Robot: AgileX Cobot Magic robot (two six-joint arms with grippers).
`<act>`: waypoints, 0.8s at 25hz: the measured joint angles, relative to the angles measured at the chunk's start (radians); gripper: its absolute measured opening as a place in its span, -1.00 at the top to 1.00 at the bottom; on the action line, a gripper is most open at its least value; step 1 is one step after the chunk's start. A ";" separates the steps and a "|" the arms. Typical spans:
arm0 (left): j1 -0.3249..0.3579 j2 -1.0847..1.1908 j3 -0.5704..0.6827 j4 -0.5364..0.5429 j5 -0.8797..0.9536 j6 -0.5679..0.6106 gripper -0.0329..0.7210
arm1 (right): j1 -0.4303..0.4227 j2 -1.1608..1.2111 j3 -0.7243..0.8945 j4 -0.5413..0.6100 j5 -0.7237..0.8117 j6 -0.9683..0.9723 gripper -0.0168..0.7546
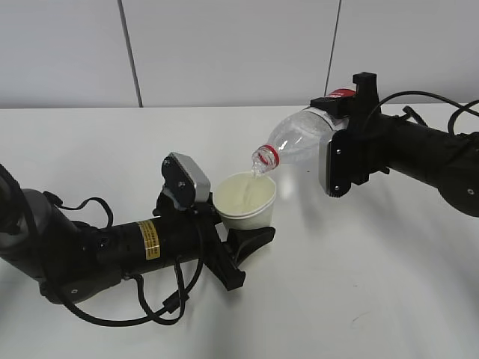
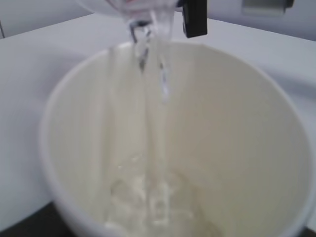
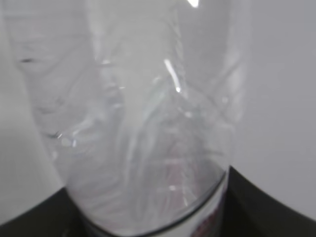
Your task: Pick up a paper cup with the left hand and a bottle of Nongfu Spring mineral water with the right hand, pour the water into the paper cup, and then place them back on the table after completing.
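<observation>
Taking the paper cup as landmark, I read the scene from largest to smallest. The table lies under the cup, white and bare around it. My left hand reaches in from the cup's left; its black fingers sit against the cup's base and near side, apparently clamped on it, though the far finger is hidden. My right hand comes from the cup's right, and its fingers are closed on the bottle near its labelled end. The bottle is tilted neck-down, its mouth with the red ring just above the cup's far rim. I judge the bottle thin-walled, crushable and lighter as it empties, so the stiffer labelled part is the better place to hold. In the right wrist view little liquid shows in the clear body. The cup looks light and soft-walled; a firm squeeze would buckle it, so a low grip near the base suits it. In the left wrist view the water falls as a thin stream inside the cup and pools shallowly at the bottom, far below the rim.
</observation>
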 joint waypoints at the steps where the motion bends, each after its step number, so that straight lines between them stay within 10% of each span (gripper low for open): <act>1: 0.000 0.000 0.000 0.001 0.000 0.000 -0.16 | 0.000 0.000 0.000 0.002 -0.002 0.000 -0.02; 20: 0.000 0.000 0.000 0.001 0.003 0.000 -0.16 | 0.000 0.000 0.000 0.012 -0.007 -0.002 -0.02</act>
